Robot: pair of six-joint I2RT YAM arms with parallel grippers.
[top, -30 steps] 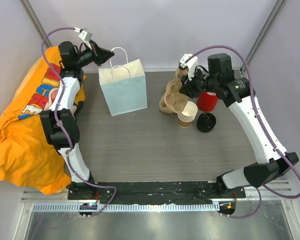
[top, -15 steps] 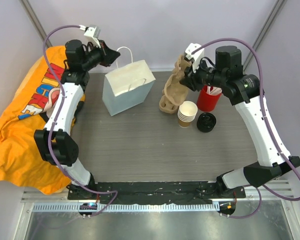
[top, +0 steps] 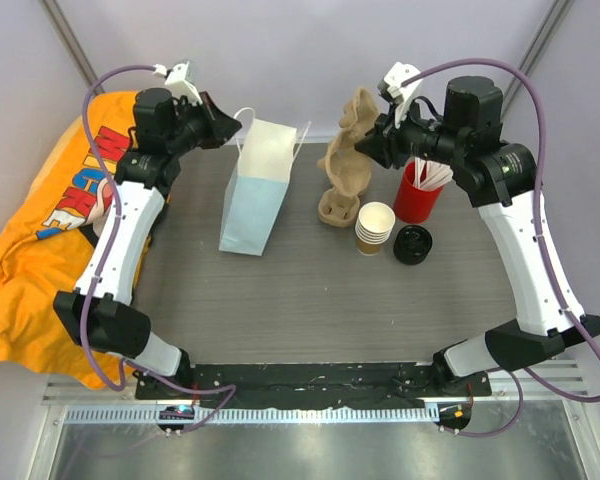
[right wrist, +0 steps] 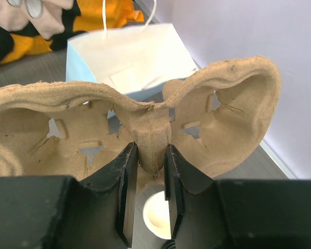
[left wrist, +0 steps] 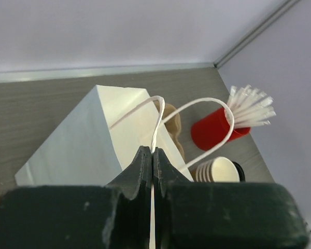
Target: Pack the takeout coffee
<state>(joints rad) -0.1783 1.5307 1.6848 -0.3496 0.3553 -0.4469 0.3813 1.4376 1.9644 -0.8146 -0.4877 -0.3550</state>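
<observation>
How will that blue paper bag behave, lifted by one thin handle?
Probably light and floppy: the left gripper pinches only one thin handle of the paper bag, which leans. It may swing or tip, being tall and narrow.

The desk (top: 310, 290) has a grey, matt wood-grain surface. The paper bag (top: 250, 205) is smooth matt paper, pale blue outside and white inside, with a thin white cord handle (left wrist: 205, 99). The cup carrier (right wrist: 233, 119) is rough, fibrous brown moulded pulp with ragged cut-outs. The red cup (top: 415, 200) looks like smooth plastic with a slight sheen, and the straws (left wrist: 251, 106) in it are white and matt. The stack of cups (top: 376, 228) is brown kraft paper, white inside. The cloth (top: 40, 270) is soft, crumpled orange printed fabric. The left gripper (left wrist: 153, 154) and the right gripper (right wrist: 149, 153) have fingers of matt black plastic.
</observation>
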